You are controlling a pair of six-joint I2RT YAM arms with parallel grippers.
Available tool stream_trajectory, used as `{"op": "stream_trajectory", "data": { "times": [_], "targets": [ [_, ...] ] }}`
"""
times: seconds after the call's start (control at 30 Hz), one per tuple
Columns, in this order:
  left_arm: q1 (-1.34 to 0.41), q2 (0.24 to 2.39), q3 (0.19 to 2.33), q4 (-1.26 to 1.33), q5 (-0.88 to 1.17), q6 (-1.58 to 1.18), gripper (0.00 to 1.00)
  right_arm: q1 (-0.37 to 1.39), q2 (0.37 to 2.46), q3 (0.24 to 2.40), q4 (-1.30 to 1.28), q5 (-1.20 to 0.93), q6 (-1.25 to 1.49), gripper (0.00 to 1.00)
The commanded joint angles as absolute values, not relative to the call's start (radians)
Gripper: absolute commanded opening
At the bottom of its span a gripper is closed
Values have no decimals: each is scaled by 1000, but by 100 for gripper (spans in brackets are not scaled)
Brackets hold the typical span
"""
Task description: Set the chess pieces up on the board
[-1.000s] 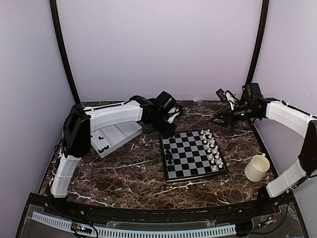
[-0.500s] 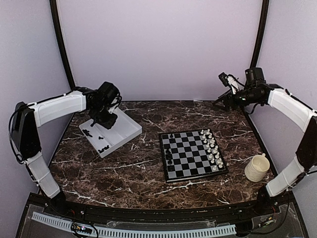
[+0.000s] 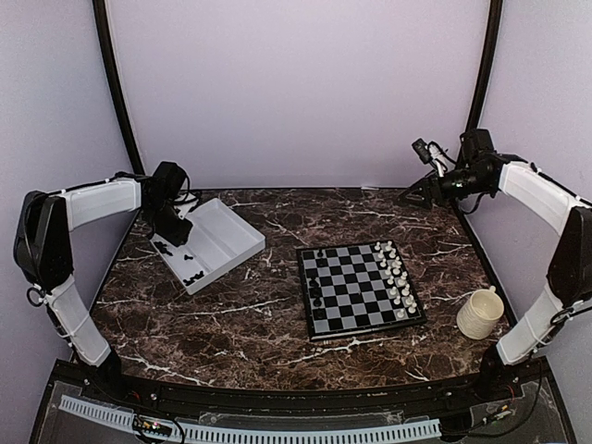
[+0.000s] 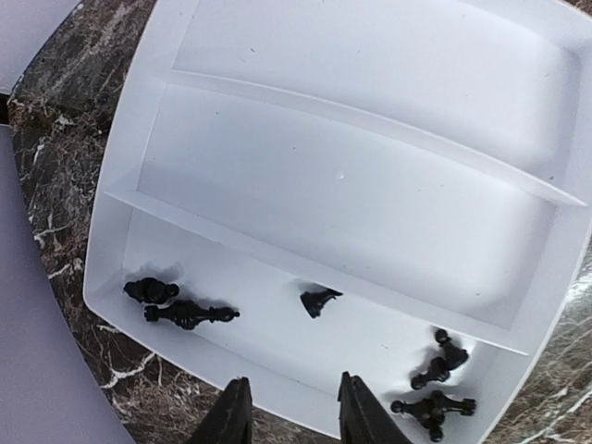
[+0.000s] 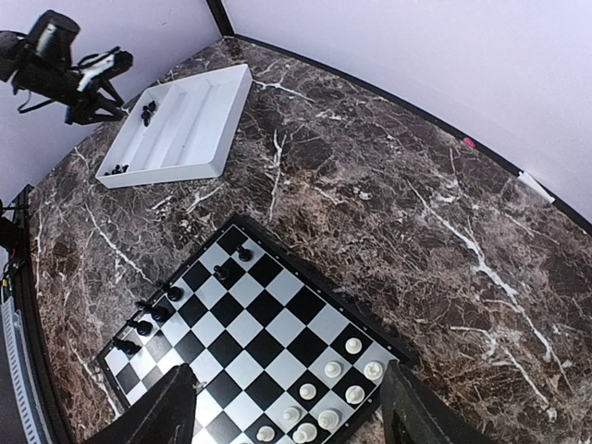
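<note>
— Looking from above, where are the black pieces (image 3: 194,276)?
— Split. Some lie loose in the tray (image 3: 227,245) at the far left. A few stand on the board (image 3: 361,289), mid-table, along its left columns. White pieces (image 3: 396,276) fill its right edge.
— What does the left wrist add?
— Detail that the top view blurs. The tray is smooth white plastic, with raised ridges between long troughs. The pieces there are glossy turned shapes, mostly tipped on their sides in the trough nearest the fingers. The left claw (image 4: 294,418) hangs by that rim, jaws partly apart, nothing between them.
— And the right wrist?
— The right claw (image 5: 282,416) is spread wide and empty, raised over the far right of the table (image 3: 259,324). Its view takes in most of the board: flat black and pale checks with a thin black rim, on dark brown stone veined white like marble.
— Anything only the top view has?
— A cream ribbed mug (image 3: 480,313), just right of the board.
</note>
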State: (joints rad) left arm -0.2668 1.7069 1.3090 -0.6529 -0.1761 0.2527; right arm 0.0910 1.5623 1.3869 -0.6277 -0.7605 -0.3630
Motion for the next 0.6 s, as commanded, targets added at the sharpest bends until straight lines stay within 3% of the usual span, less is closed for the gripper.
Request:
{"op": "stream_trajectory", "data": {
  "times": [0.0, 0.23, 0.57],
  "targets": [
    [-217, 1754, 1301, -651, -95, 442, 33, 92, 1514, 1352, -623, -826, -384, 69],
    [-207, 1717, 1158, -499, -61, 633, 34, 92, 1509, 1328, -634, -882, -401, 69],
    [-198, 1776, 1149, -387, -115, 728, 39, 92, 1506, 1314, -640, -897, -421, 68]
  ]
}}
